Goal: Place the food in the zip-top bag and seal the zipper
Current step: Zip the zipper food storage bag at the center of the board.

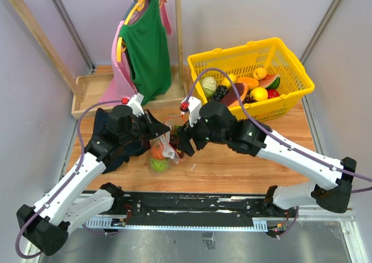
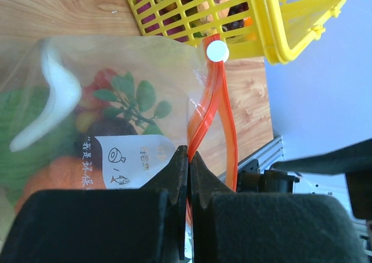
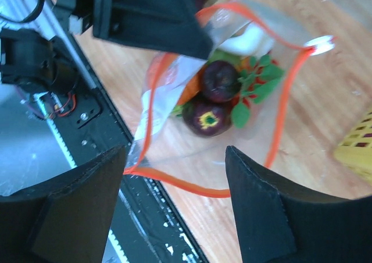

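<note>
The clear zip-top bag [image 1: 164, 152] hangs between my two grippers over the wooden table; it also shows in the left wrist view [image 2: 116, 100]. Its orange-red zipper [image 2: 210, 109] has a white slider [image 2: 217, 51] at the far end, and the mouth [image 3: 279, 117] gapes open. Inside lie two dark purple round fruits [image 3: 216, 80], green leaves and an orange piece [image 1: 158, 152]. My left gripper [image 2: 189, 158] is shut on the zipper strip. My right gripper [image 3: 174, 176] is open and empty just above the bag's mouth.
A yellow basket [image 1: 290, 65] with more toy fruit stands at the back right; it also shows in the left wrist view [image 2: 290, 24]. A wooden rack [image 1: 87, 88] with a green top [image 1: 145, 48] stands at the back left. The black rail [image 1: 186, 208] runs along the near edge.
</note>
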`<state>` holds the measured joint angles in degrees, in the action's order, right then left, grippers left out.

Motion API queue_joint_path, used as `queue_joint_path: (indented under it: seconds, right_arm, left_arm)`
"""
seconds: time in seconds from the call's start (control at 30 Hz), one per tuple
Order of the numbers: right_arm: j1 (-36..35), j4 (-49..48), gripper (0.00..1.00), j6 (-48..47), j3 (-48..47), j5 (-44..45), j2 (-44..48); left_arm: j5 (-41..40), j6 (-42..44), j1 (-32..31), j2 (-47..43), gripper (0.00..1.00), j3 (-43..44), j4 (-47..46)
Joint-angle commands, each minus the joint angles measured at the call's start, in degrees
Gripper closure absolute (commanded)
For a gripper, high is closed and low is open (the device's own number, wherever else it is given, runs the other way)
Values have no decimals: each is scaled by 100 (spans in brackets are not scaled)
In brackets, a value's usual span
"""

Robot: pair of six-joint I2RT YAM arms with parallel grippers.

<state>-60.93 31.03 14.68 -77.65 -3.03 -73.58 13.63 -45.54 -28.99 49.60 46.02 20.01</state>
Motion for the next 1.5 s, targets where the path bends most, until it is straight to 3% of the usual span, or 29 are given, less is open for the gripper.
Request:
queue_joint_path:
  seconds: [0.0,0.2,0.37,0.43,0.53,0.6,0.87,1.07,1.3,1.47]
  right_arm:
    - [-317,-392,29,447,280,-167,-136]
    - [-517,-438,34,425,232,-259,-641]
    - [-552,-185,48,222,66,-287,-957]
    - [-548,54,58,70,-66,-182,-1047]
    - [-552,530,89,-350,-361,110,-1097]
    - [-552,887,99,-702,-608,417,-1097]
    - [-552,1985,99,-2224,-1291,1286,-1017]
    - [-557,2020,99,-3319,-1057,1874,-682]
    - [-573,1696,99,-5003,-692,1436,-140]
    - [-622,1543,99,-5772,-400,1140,289]
  left_arm:
    - [-141,-43,25,12,100,-52,-172]
    - [-186,-38,25,105,100,25,-207]
    - [-215,-39,25,187,99,77,-290]
    - [-252,-14,25,226,100,118,-304]
    - [-275,72,25,295,99,258,-269]
    - [-353,166,25,350,100,395,-187]
    - [-600,642,34,410,75,984,-32]
    - [-844,1153,34,256,51,1089,41]
    - [-953,1358,45,72,27,646,-456]
    - [-656,1519,82,244,23,513,-781]
